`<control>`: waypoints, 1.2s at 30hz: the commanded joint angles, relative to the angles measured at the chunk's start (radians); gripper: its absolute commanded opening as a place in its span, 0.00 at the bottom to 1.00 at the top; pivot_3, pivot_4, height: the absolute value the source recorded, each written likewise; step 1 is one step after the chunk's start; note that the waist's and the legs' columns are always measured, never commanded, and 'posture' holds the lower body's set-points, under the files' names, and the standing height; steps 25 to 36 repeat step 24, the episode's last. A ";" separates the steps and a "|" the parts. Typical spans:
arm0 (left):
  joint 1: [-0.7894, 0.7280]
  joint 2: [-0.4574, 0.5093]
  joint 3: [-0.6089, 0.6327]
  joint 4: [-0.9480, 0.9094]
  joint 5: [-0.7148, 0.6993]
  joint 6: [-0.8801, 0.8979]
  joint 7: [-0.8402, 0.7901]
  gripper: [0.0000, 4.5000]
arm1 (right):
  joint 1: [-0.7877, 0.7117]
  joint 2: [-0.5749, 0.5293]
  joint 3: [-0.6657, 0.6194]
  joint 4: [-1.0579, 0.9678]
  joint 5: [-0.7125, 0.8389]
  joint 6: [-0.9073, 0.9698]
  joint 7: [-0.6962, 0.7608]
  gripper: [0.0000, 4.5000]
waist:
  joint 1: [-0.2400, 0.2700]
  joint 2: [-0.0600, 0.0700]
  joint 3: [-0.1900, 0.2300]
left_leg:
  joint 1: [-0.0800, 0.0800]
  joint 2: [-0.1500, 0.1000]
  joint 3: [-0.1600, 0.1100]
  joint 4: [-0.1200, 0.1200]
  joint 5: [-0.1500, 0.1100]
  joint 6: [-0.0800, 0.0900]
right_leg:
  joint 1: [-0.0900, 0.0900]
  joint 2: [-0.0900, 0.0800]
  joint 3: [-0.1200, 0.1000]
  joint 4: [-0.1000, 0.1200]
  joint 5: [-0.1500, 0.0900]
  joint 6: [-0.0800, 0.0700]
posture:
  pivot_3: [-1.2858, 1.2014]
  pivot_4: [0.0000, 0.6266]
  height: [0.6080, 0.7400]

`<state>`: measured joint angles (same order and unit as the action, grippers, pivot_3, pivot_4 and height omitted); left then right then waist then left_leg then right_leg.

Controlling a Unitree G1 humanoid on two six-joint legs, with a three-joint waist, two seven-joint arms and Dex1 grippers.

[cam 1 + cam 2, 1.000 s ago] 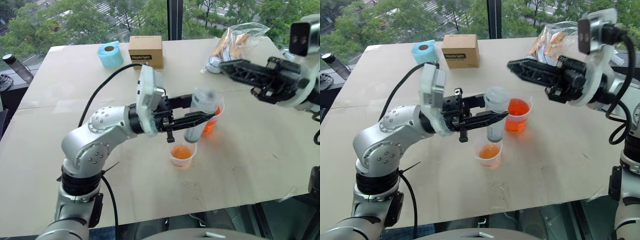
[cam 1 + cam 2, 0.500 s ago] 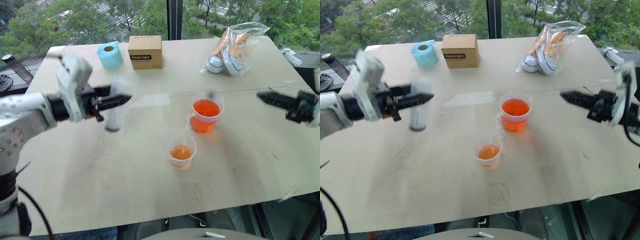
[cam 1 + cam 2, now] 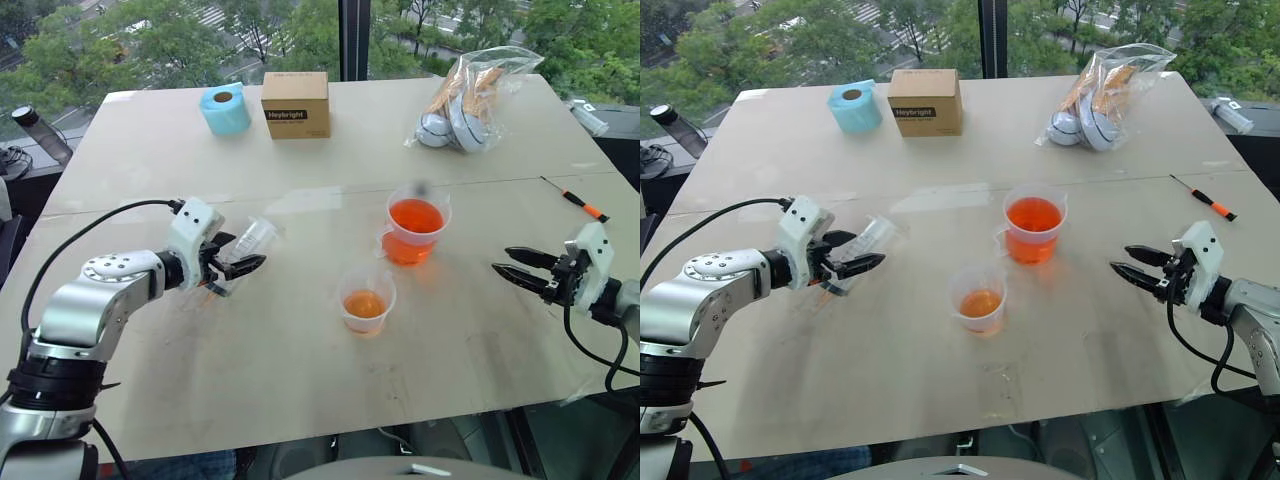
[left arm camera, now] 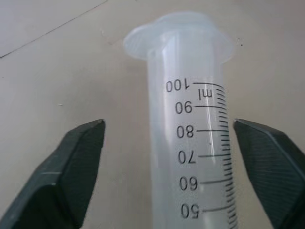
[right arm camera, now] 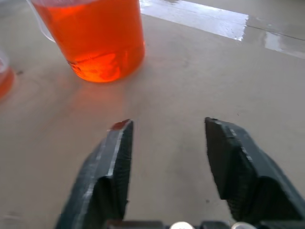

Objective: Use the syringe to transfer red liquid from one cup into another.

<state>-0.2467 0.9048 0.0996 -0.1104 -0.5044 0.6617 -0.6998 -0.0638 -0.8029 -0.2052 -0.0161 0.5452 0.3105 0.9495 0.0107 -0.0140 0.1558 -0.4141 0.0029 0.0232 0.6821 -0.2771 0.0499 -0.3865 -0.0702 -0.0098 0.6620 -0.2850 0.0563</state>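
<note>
The syringe [image 4: 195, 124], a thick clear barrel with printed marks, lies slanted low over the table's left side. My left gripper [image 3: 245, 256] stands open around it, with a gap between each finger [image 4: 71, 167] and the barrel. The larger handled cup [image 3: 415, 225], holding red liquid [image 5: 95, 33], stands at the table's middle. The smaller plain cup [image 3: 366, 302], with a little red liquid, sits just in front of it. My right gripper [image 3: 505, 272] is open and empty, low over the table's right side, pointing toward the cups.
A blue tape roll [image 3: 224, 108] and a cardboard box [image 3: 296, 103] stand at the far edge. A plastic bag [image 3: 470, 85] lies at the far right, and an orange-handled screwdriver [image 3: 575, 198] lies right of the cups. The table's front edge is near.
My left arm swung left from above the cups, came down with the syringe, and opened its fingers. My right arm dropped to the table's right side and opened.
</note>
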 commanded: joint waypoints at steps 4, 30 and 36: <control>0.051 -0.077 0.248 -0.211 -0.141 -0.091 -0.032 1.00 | 0.045 0.016 -0.049 0.016 -0.036 -0.104 0.045 0.98 | 0.002 0.000 0.000 | 0.000 0.000 0.000 0.000 0.000 0.000 | 0.000 -0.001 0.000 0.000 0.000 0.000 | 0.52 0.24 1.00; 0.769 -0.349 0.183 -0.538 0.132 -0.329 0.080 1.00 | 0.193 0.089 -0.103 0.147 -0.061 -0.326 0.167 0.98 | 0.003 0.004 -0.004 | 0.018 0.000 0.000 -0.006 -0.003 0.005 | 0.017 -0.004 0.001 -0.004 -0.002 -0.006 | 0.52 0.24 1.00; 0.769 -0.349 0.183 -0.538 0.132 -0.329 0.080 1.00 | 0.193 0.089 -0.103 0.147 -0.061 -0.326 0.167 0.98 | 0.003 0.004 -0.004 | 0.018 0.000 0.000 -0.006 -0.003 0.005 | 0.017 -0.004 0.001 -0.004 -0.002 -0.006 | 0.52 0.24 1.00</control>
